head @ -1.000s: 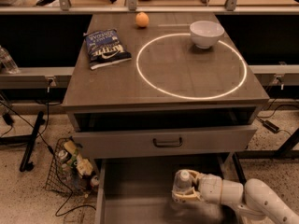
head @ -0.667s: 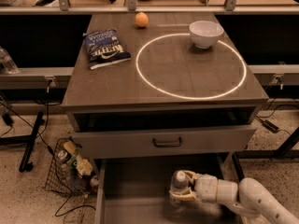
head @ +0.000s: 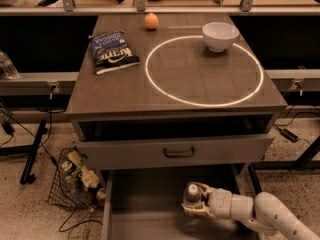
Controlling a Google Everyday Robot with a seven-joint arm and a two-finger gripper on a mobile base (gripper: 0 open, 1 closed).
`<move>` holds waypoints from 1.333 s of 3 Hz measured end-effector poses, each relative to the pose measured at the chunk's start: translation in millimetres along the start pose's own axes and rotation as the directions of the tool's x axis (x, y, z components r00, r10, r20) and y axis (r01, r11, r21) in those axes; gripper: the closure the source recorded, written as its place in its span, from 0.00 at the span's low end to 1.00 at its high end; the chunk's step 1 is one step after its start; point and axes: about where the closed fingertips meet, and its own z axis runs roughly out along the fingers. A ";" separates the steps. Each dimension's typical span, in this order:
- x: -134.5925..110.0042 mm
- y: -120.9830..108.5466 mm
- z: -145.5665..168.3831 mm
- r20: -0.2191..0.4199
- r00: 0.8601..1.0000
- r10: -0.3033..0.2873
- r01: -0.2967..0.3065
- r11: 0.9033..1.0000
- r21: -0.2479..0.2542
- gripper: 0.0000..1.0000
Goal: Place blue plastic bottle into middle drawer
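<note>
Grey metal middle drawer (head: 145, 213) stands open; inside it, the gripper (head: 193, 207) releases the blue plastic bottle (head: 191, 191) upright.

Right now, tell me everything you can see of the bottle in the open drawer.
The blue plastic bottle stands upright, seen from above: white cap, clear body, label hidden. The gripper is opening around it from the right, inside the middle drawer. Whether its base touches the drawer floor cannot be told.
</note>
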 end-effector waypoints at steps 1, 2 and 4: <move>3.8 1.8 -1.4 -0.008 1.000 0.007 -0.007 1.000 0.004 0.13; 5.2 2.4 -8.8 -0.022 1.000 0.018 -0.018 1.000 0.013 0.00; -26.6 -34.9 -128.8 -0.150 0.980 0.127 -0.093 0.972 0.216 0.03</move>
